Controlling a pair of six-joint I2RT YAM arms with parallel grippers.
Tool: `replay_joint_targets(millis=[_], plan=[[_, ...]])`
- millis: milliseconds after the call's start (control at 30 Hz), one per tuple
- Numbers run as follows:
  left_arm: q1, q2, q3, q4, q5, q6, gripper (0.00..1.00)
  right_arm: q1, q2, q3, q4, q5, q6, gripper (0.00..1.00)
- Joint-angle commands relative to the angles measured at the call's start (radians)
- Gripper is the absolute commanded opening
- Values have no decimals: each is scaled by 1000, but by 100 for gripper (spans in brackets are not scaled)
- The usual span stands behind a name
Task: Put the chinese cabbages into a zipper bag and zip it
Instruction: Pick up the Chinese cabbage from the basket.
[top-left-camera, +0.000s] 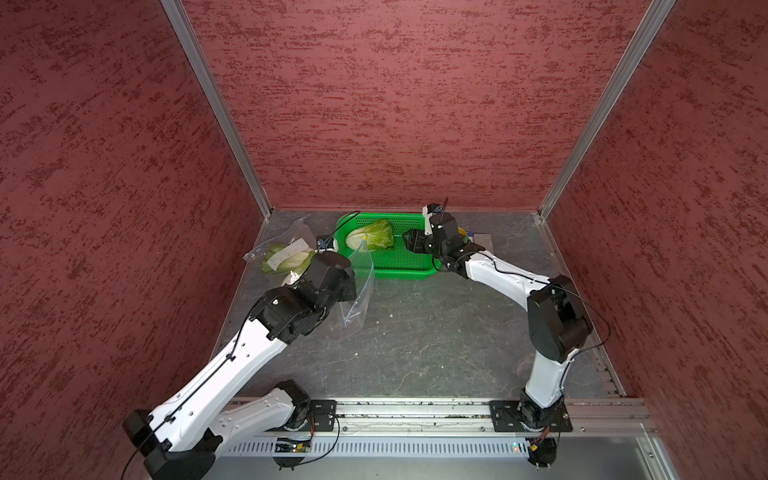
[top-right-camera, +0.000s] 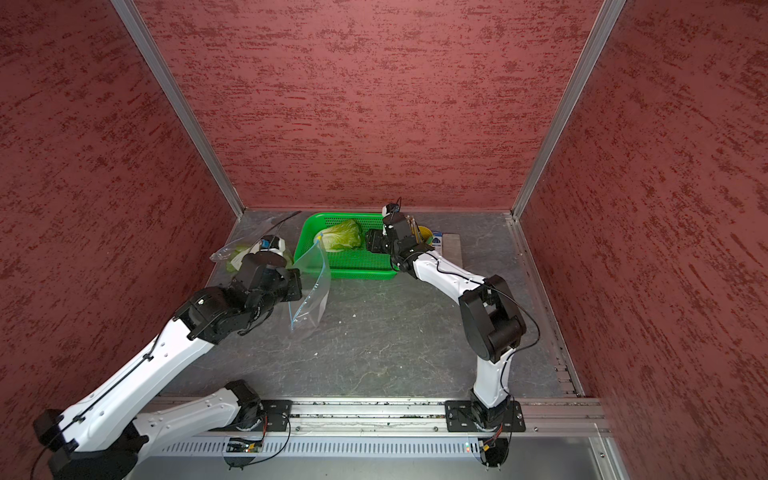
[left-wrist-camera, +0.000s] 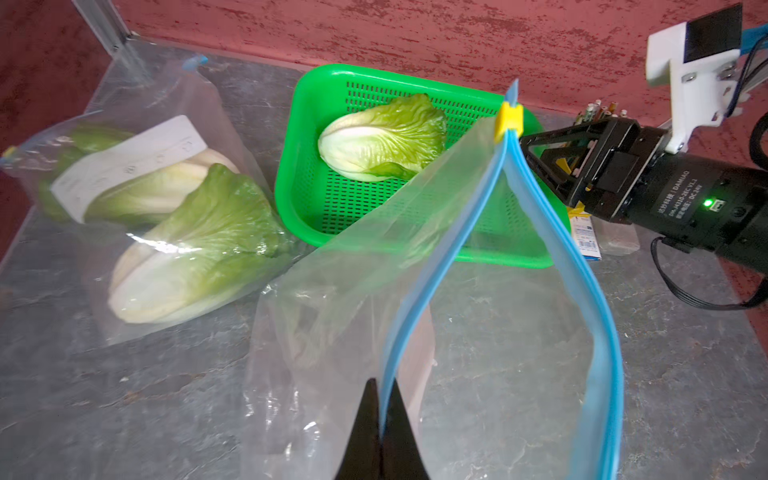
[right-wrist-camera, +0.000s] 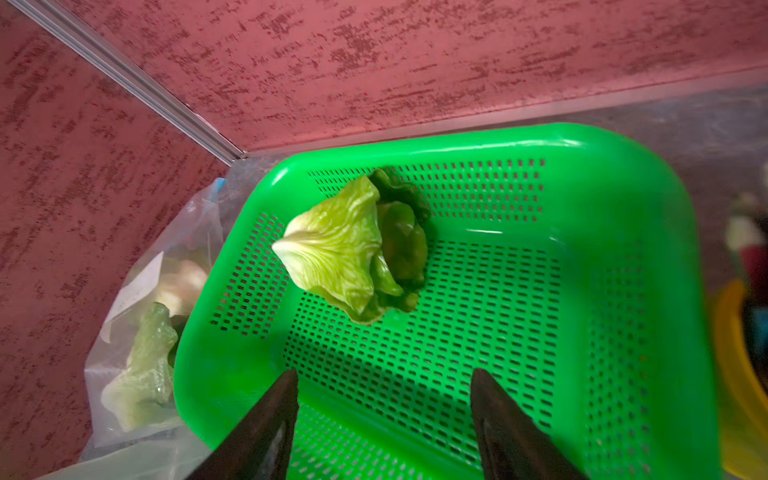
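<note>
One chinese cabbage lies in a green basket at the back of the table. Two more cabbages lie inside a clear bag at the back left. My left gripper is shut on the blue zip rim of another clear zipper bag. This bag stands up with its mouth spread open and its yellow slider at the far end. My right gripper hovers open over the basket's right part, short of the cabbage, holding nothing.
A yellow cup with pens, a small blue and white box and a grey slab stand behind the right wrist at the back right. Red walls close in the table on three sides. The basket touches the held bag's far end.
</note>
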Motion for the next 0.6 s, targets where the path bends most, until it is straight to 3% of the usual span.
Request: replay_joint_targets(millis=[0, 233, 433, 567], plan=[[-14, 9, 79, -195, -114, 19, 0, -6, 55, 44, 90, -77, -24, 69], [-54, 88, 111, -229, -126, 50, 0, -8, 149, 120, 132, -143, -52, 71], [-66, 115, -15, 35, 36, 72, 0, -11, 229, 192, 111, -145, -66, 75], [-64, 135, -83, 138, 84, 57, 0, -16, 275, 242, 99, -141, -67, 77]])
